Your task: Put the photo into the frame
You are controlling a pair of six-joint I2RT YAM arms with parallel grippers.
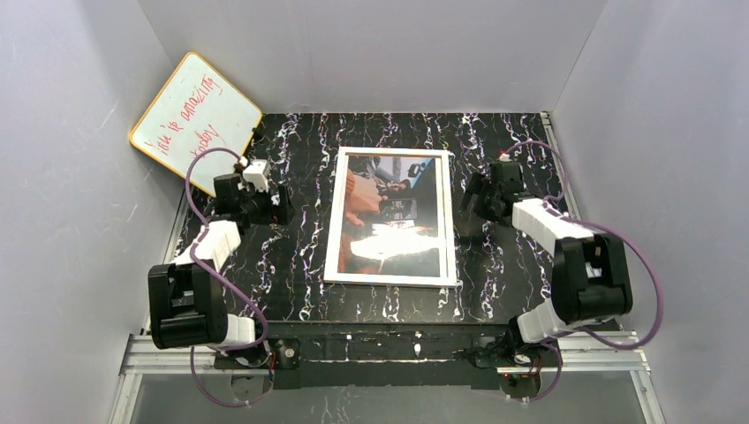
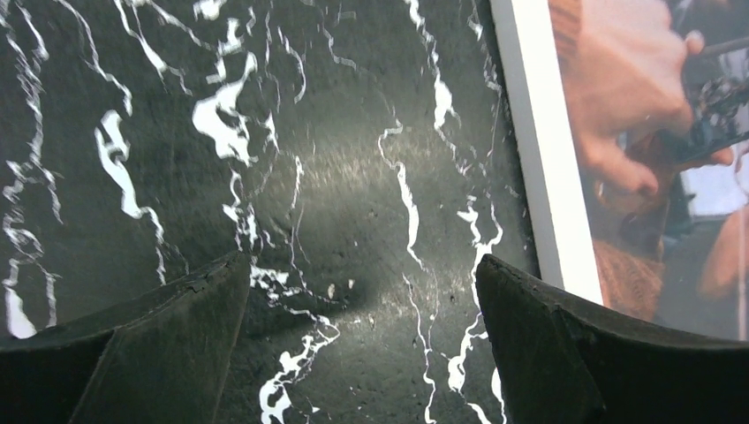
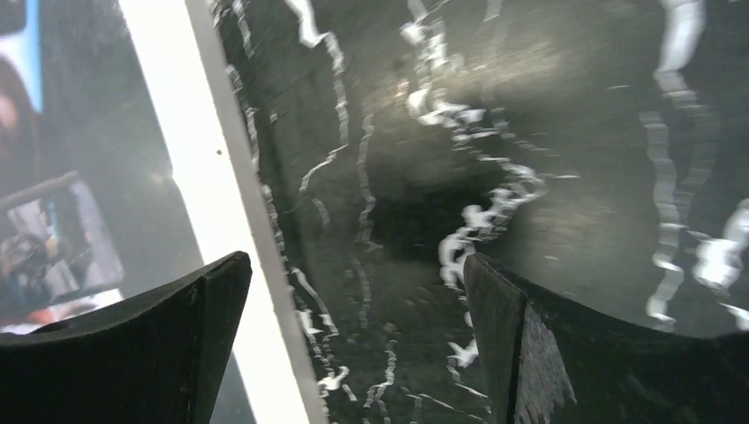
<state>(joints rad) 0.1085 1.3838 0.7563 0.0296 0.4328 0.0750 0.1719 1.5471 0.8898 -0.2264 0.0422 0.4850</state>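
The white frame (image 1: pixel 334 221) lies flat in the middle of the black marbled table, front side up. The photo (image 1: pixel 393 212) shows inside it, a dark picture with orange-red and white areas. My left gripper (image 1: pixel 283 209) hangs just left of the frame, open, with only tabletop between its fingers. In the left wrist view the left gripper (image 2: pixel 362 265) has the frame's white edge (image 2: pixel 543 168) and the photo (image 2: pixel 654 132) to its right. My right gripper (image 1: pixel 468 201) sits just right of the frame, open and empty. Seen from the right wrist, the right gripper (image 3: pixel 355 261) is just right of the frame's right edge (image 3: pixel 190 177), with the photo (image 3: pixel 71 203) at the left.
A yellow-rimmed whiteboard (image 1: pixel 196 119) with red writing leans in the back left corner. Grey walls close the table in on the left, back and right. A metal rail (image 1: pixel 389 349) runs along the near edge by the arm bases.
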